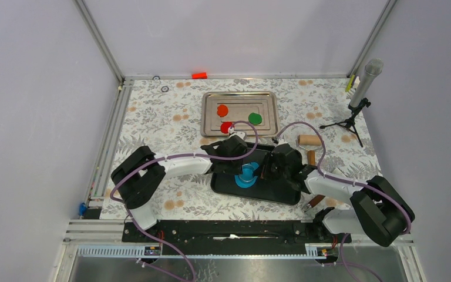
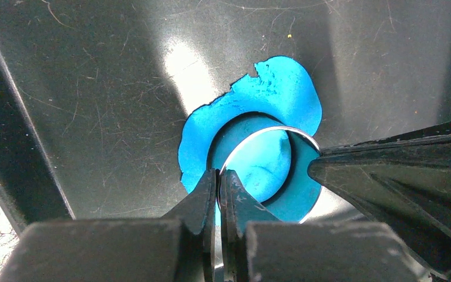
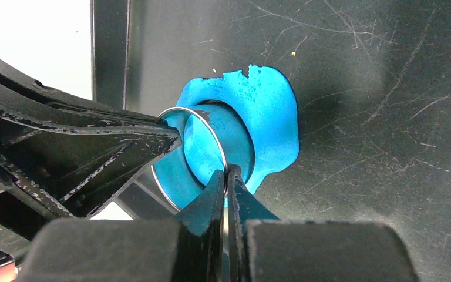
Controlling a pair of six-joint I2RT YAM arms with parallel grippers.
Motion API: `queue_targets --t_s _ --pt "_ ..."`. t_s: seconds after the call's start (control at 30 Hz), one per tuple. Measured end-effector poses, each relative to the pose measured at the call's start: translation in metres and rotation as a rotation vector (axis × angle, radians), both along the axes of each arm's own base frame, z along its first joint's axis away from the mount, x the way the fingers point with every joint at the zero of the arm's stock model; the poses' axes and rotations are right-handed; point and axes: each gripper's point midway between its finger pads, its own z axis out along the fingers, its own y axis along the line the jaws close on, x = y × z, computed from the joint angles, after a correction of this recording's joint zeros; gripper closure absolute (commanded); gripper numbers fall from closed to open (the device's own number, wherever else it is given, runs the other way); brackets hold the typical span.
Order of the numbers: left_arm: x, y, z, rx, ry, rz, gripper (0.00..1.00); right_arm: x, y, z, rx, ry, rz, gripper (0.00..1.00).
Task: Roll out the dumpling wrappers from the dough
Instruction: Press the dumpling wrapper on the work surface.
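We see left jaws and right jaws both clenched on the thin metal ring (image 2: 268,128), whose near rim they hide, over the dough (image 2: 282,88).

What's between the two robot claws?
A thin silver metal ring around a round blue clay disc, pinched by left gripper and right gripper; both wrist views show it.

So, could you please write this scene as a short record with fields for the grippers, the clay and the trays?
left gripper: shut on thin metal ring cutter
right gripper: shut on the same ring
blue clay sheet: on black tray, round hole cut out
blue round disc: inside the ring
silver metal tray: holds orange disc, red disc, green disc
wooden rolling pin: right of black tray
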Motion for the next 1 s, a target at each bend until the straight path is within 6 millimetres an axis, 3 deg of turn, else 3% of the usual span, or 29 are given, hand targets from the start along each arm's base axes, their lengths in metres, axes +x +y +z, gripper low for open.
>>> queue_targets --t_s 0.47,1.0 --pt "0.0023 0.0015 -0.0019 0.018 0.024 0.004 1.0 0.0082 0.0055 -0.0026 -0.045 0.035 0.026 1.0" --pt "0.0016 -0.0036 0.0006 -0.003 0.013 -0.059 1.0 0.0002 -0.0014 -0.0035 0.014 -0.003 -0.017 1.0"
